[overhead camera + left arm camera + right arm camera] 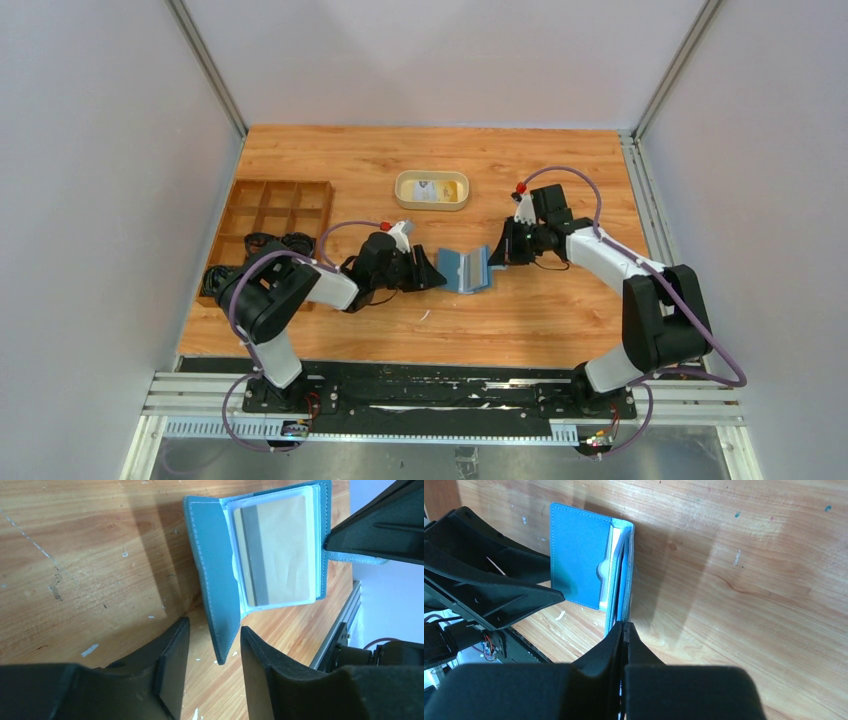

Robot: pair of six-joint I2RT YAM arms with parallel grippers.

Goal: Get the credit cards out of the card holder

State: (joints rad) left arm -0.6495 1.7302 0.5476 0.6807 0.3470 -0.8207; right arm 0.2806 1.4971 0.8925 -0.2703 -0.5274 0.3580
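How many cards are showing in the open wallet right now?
1. A yellowish card sits in the front clear sleeve of the wallet, which stands open; others may be hidden in the sleeves behind it.

The card holder (467,268) stands open on the middle of the tabletop (560,320), with a credit card (277,550) in its inner pocket. The left pincer (214,627) lies just left of it, its fingers on either side of the left cover's edge. The right pincer (623,626) meets the right cover's edge. Behind the holder sits an oval tray (433,206) with two loose cards (428,190) in it. A compartment box (283,207) lies far left.
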